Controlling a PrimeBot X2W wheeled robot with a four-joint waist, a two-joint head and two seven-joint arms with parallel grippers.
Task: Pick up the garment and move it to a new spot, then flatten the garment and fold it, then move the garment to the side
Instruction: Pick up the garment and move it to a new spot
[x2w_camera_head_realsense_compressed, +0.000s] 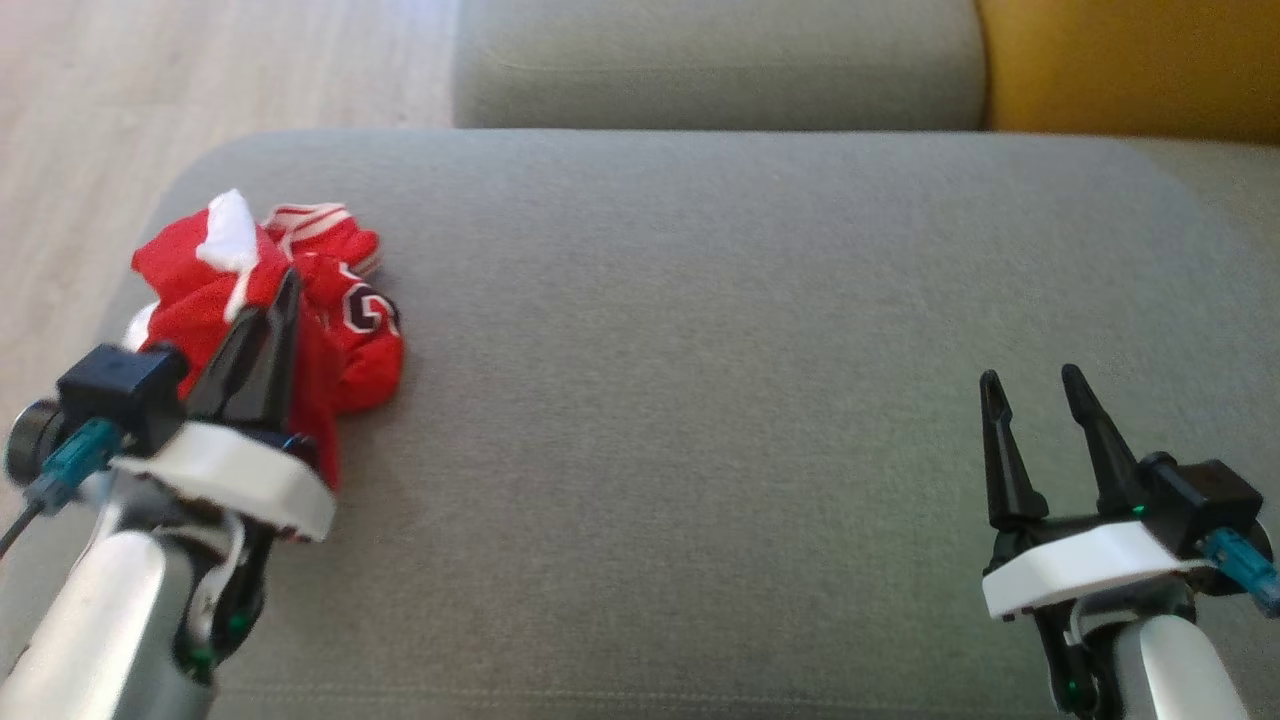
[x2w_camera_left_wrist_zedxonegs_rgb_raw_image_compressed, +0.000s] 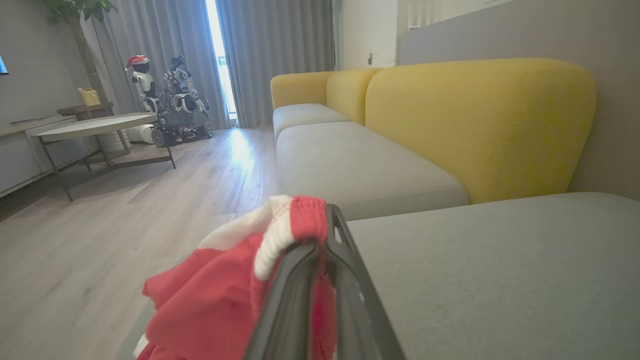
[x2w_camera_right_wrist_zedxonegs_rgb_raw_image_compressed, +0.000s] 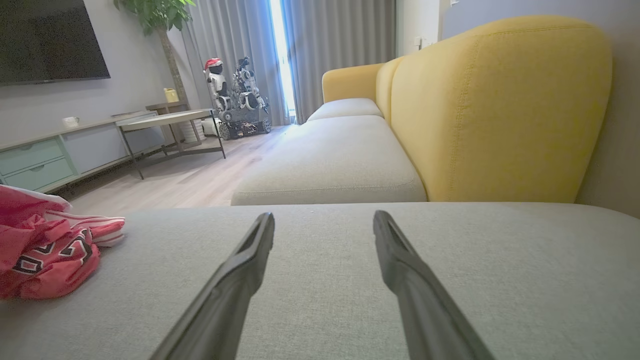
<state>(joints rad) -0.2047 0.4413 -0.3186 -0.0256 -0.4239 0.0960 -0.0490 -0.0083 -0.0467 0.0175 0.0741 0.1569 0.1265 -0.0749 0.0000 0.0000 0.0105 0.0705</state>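
The garment (x2w_camera_head_realsense_compressed: 330, 300) is a crumpled red jersey with white trim and dark lettering, bunched at the left end of the grey sofa seat (x2w_camera_head_realsense_compressed: 720, 400). My left gripper (x2w_camera_head_realsense_compressed: 288, 285) is shut on a fold of the garment (x2w_camera_left_wrist_zedxonegs_rgb_raw_image_compressed: 220, 295); red cloth and a white ribbed edge bulge beside its closed fingers (x2w_camera_left_wrist_zedxonegs_rgb_raw_image_compressed: 305, 280). My right gripper (x2w_camera_head_realsense_compressed: 1030, 385) hovers open over bare cushion at the lower right, far from the cloth. In the right wrist view the garment (x2w_camera_right_wrist_zedxonegs_rgb_raw_image_compressed: 45, 250) lies at the far left, well clear of that gripper (x2w_camera_right_wrist_zedxonegs_rgb_raw_image_compressed: 324, 222).
The seat's left edge drops to a pale wooden floor (x2w_camera_head_realsense_compressed: 150, 90). A second grey cushion (x2w_camera_head_realsense_compressed: 720, 60) and a yellow backrest (x2w_camera_head_realsense_compressed: 1130, 60) lie behind. Across the room stand a coffee table (x2w_camera_left_wrist_zedxonegs_rgb_raw_image_compressed: 95, 125) and a parked robot (x2w_camera_left_wrist_zedxonegs_rgb_raw_image_compressed: 170, 100).
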